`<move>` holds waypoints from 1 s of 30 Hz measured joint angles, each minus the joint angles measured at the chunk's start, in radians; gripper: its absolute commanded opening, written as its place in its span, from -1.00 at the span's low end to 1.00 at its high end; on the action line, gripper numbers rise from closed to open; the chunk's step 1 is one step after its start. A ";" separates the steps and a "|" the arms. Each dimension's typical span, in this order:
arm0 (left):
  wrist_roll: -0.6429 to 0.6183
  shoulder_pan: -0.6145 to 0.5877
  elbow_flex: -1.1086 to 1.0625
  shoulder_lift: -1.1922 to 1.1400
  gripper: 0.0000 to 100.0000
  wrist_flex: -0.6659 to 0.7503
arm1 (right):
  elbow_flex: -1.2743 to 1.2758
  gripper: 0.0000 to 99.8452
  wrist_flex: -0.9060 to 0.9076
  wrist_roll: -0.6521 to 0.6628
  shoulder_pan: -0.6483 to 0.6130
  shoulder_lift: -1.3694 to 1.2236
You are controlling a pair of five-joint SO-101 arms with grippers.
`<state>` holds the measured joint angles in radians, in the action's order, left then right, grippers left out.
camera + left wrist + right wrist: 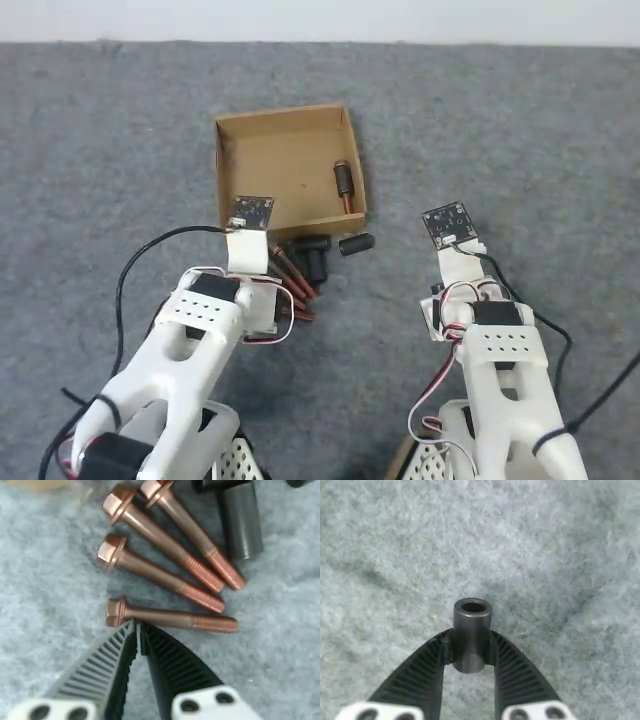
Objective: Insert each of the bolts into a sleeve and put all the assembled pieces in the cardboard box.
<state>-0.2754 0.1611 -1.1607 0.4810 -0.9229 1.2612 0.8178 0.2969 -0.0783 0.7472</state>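
Several copper bolts (170, 575) lie fanned on the grey carpet, also seen beside my left arm (296, 282). My left gripper (137, 626) is shut and holds nothing, its tips almost touching the head of the nearest bolt (170, 618). A dark sleeve (241, 522) lies just beyond the bolts. My right gripper (470, 641) is shut on another dark sleeve (471, 625), held with its open bore facing up toward the wrist camera, above bare carpet. The cardboard box (230, 165) stands at the back with one assembled piece (345, 184) inside.
Three loose sleeves (312, 253) (356, 243) lie just in front of the box's near wall. The right arm (500, 345) stands to the right of the box over open carpet. A black cable (135, 270) loops left of the left arm.
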 measured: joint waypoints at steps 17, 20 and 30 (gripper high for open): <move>-0.247 0.089 0.186 0.000 -0.98 -0.245 | 0.000 -0.99 0.000 0.000 0.000 0.003; -0.304 0.089 0.104 0.000 -0.98 -0.112 | 0.000 -0.99 0.000 0.000 0.000 0.003; -0.393 0.084 0.061 -0.002 -0.81 0.012 | 0.000 -0.99 0.000 0.000 0.000 0.003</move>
<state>-0.6682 0.2455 -1.0994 0.4795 -0.9106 1.2612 0.8178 0.2969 -0.0783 0.7503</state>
